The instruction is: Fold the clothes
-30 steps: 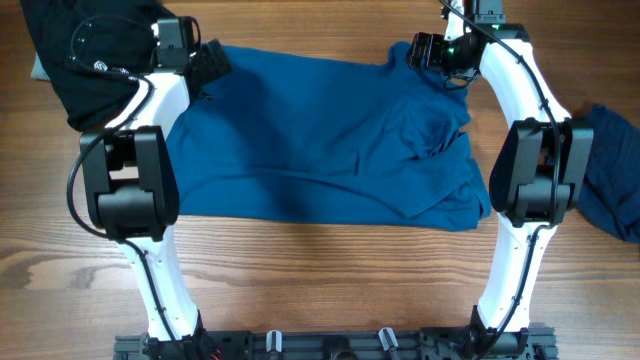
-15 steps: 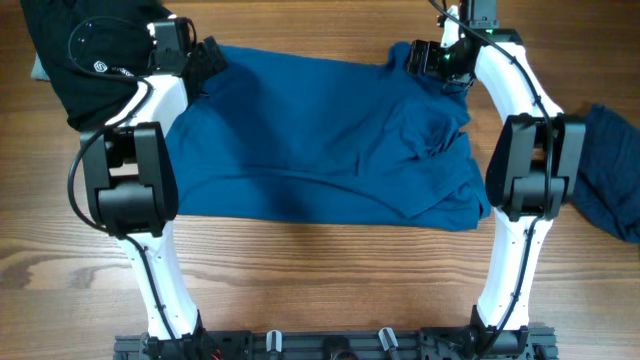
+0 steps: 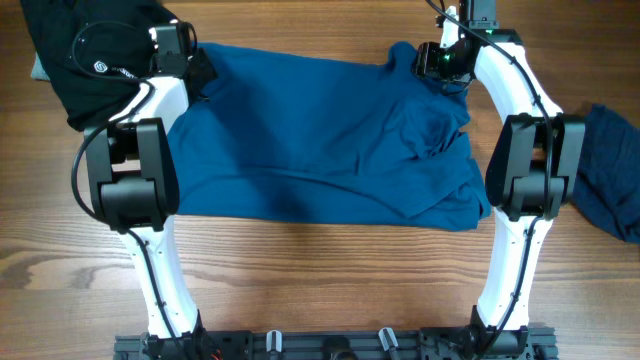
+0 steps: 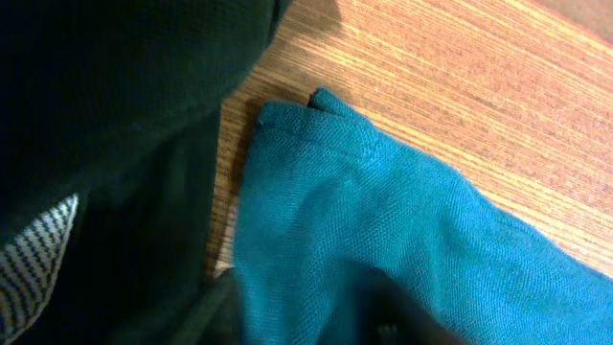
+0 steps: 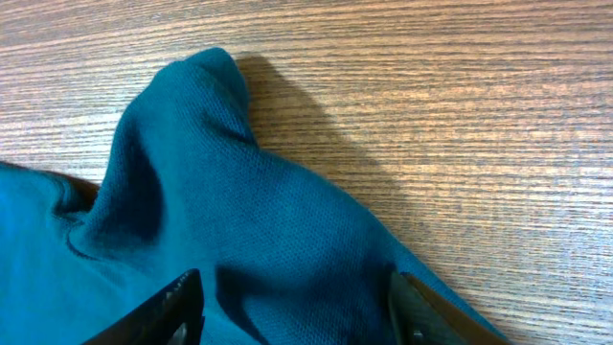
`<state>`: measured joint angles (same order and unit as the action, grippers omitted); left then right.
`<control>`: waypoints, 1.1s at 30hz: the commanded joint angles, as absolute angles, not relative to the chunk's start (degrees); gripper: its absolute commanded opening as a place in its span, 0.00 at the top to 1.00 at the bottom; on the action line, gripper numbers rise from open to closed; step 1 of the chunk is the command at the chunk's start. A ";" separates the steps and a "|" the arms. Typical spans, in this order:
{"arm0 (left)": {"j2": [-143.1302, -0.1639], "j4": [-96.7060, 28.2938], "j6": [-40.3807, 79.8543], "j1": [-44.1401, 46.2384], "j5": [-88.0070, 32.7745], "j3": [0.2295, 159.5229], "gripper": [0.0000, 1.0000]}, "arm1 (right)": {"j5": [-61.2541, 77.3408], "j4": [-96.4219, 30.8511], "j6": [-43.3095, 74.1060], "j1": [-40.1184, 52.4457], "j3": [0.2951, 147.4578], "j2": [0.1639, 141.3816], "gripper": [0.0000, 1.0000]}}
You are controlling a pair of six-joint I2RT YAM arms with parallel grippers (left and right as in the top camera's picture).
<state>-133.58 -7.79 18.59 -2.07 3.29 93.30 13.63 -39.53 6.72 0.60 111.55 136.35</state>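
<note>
A mid-blue T-shirt (image 3: pixel 320 140) lies spread flat across the middle of the table, with rumpled folds on its right side. My left gripper (image 3: pixel 200 68) is down on its far left corner. In the left wrist view the gripper (image 4: pixel 305 326) has its dark fingers (image 4: pixel 221 320) apart, with the shirt (image 4: pixel 383 220) between them. My right gripper (image 3: pixel 428 58) is down on the far right corner. In the right wrist view the gripper (image 5: pixel 292 311) is open, its fingers (image 5: pixel 177 307) straddling the shirt (image 5: pixel 239 220). A darker blue garment (image 3: pixel 612 170) lies at the right edge.
A black garment (image 3: pixel 85 60) lies bunched at the far left, touching the shirt's corner beside my left gripper; it fills the left of the left wrist view (image 4: pixel 105 144). Bare wooden table (image 3: pixel 320 280) runs in front of the shirt, down to the arm bases.
Both grippers' jaws have narrowed around the shirt's far corners. The left gripper has shifted slightly left and toward the shirt's corner; the right one has barely moved.
</note>
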 commanded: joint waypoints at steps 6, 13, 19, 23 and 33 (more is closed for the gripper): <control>-135.81 -9.74 18.41 -1.98 2.42 93.34 0.92 | 12.80 -40.60 6.17 0.58 112.40 137.53 0.83; -135.48 -11.94 18.39 -2.00 2.44 93.34 0.96 | 11.60 -43.09 6.46 0.58 112.42 137.27 0.96; -132.64 -13.65 18.37 -1.98 2.44 93.34 0.96 | 11.38 -44.66 6.42 0.58 112.44 134.78 0.96; -128.07 -16.51 18.39 -1.98 2.42 93.34 0.96 | 12.49 -46.00 6.44 0.58 112.44 130.72 0.96; -120.38 -25.43 18.37 -2.00 2.44 93.34 0.96 | 14.61 -52.66 8.10 0.58 112.44 124.49 0.95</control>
<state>-124.16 -24.16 18.72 -2.04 2.92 93.60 13.67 -51.62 7.11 0.62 111.59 126.52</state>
